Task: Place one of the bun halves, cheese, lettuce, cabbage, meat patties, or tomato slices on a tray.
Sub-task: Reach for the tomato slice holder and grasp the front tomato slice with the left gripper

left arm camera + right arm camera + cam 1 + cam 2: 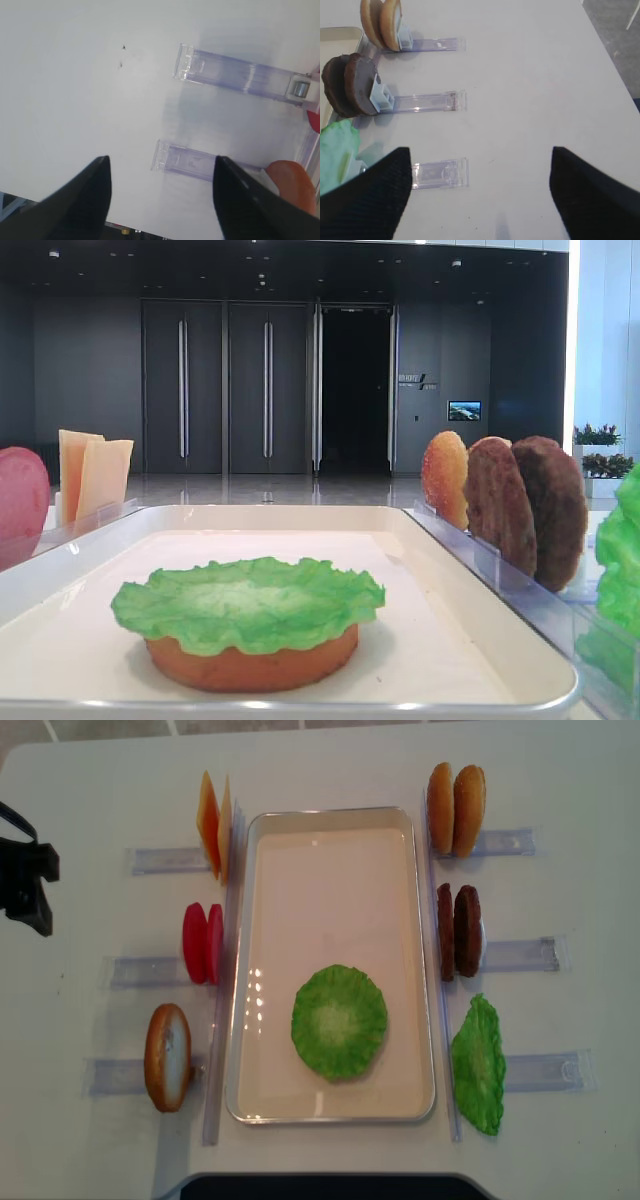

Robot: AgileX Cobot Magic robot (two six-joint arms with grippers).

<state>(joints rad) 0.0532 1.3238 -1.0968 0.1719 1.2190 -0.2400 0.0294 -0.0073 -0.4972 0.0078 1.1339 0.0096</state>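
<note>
Where lettuce (339, 1021) covers bun half (250, 662) on tray (330, 820), we see only bun's edge. Left gripper (160, 195) and right gripper (480, 190) gape, empty, over white table (330, 760); dark lobby behind.

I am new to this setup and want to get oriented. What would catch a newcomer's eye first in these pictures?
First, the bright green ruffled lettuce leaf lying on a flat orange-brown bun half, near the front of the large cream-white rectangular tray. Next, the food standing upright in clear plastic racks on both sides: red tomato slices on the left, dark brown meat patties on the right.
</note>
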